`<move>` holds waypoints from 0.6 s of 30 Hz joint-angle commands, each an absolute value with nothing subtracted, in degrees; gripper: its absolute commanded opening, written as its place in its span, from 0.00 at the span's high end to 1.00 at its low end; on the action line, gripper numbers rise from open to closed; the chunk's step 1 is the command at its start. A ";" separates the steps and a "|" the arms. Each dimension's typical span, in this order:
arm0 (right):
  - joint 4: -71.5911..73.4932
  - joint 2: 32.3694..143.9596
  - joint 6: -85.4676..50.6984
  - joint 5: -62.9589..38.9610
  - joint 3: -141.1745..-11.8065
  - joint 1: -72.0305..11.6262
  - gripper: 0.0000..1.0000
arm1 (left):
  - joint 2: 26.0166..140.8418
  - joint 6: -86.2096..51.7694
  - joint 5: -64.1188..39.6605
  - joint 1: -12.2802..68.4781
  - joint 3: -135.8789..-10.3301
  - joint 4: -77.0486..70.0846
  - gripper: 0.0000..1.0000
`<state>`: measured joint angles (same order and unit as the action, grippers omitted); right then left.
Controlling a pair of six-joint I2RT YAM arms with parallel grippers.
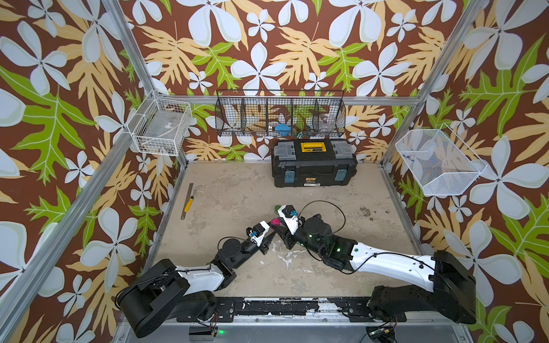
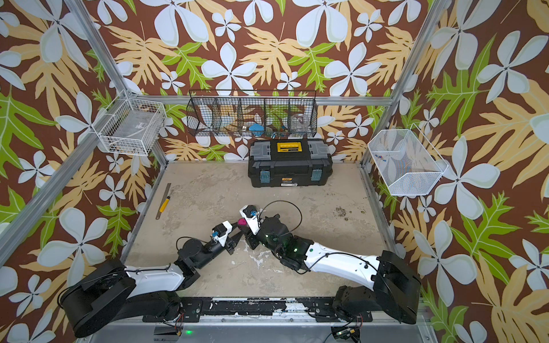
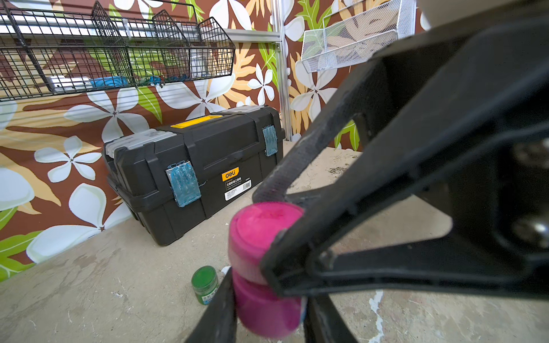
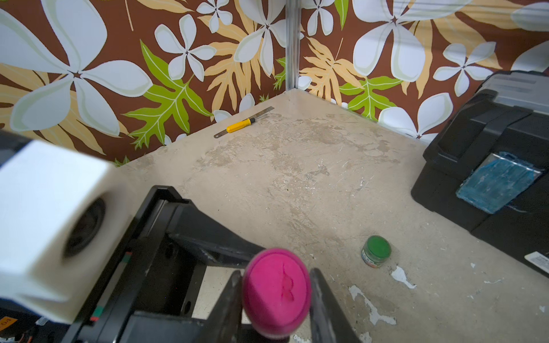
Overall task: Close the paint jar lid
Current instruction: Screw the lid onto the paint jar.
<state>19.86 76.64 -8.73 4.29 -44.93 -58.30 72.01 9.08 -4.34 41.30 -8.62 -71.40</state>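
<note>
The pink paint jar (image 3: pixel 267 308) is held well above mid-worktop (image 1: pixel 237 184). The left gripper clamps its body and the right gripper pinches its lid (image 3: pixel 252 228).

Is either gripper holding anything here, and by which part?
Both hold the pink paint jar: the right gripper clamps its lid by the rim, and the left gripper clamps the jar's body below the lid.
</note>
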 commanded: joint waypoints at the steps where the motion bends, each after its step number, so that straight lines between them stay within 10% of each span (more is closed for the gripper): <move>1: 19.51 76.64 -6.91 2.71 -45.29 -58.62 0.64 | 72.07 9.05 -3.69 41.22 -8.94 -71.25 0.97; 18: 18.51 75.98 -5.54 2.51 -45.68 -58.60 0.45 | 71.90 9.05 -3.60 41.22 -8.87 -71.20 0.97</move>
<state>18.44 76.42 -6.02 3.20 -45.12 -58.50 72.01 9.08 -4.12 41.30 -8.62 -71.02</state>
